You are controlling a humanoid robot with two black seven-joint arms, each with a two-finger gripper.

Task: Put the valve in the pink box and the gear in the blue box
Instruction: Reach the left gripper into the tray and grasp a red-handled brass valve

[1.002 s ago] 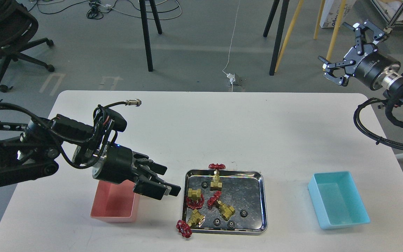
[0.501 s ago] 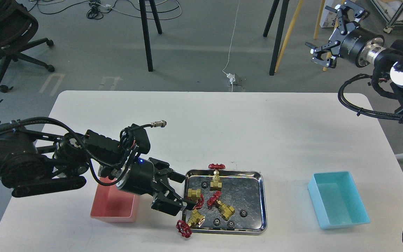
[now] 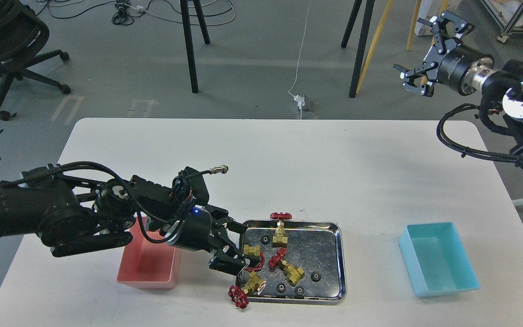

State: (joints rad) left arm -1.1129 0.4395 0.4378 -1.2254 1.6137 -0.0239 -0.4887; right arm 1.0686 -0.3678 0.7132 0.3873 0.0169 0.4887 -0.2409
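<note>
Several brass valves with red handwheels lie in a steel tray [image 3: 342, 259]. One valve [image 3: 252, 250] is at the tray's left edge. My left gripper [image 3: 238, 246] is open, its fingers straddling the tray's left rim right beside that valve, not closed on it. Another valve [image 3: 253, 284] hangs its wheel over the front left corner. Small black gears [image 3: 317, 276] lie among them. The pink box [image 3: 145, 272] stands left of the tray, partly under my left arm. The blue box [image 3: 438, 260] stands at the right. My right gripper [image 3: 427, 52] is open and empty, high beyond the table's far right corner.
A valve [image 3: 281, 231] lies with its wheel on the tray's back rim. A cable plug [image 3: 218, 170] sticks up from my left wrist. Bare white table lies between the tray and the blue box. Stand legs and a chair are on the floor behind.
My left gripper has moved right and down from over the pink box to the tray's left edge by a valve. My right gripper has swung a little left.
</note>
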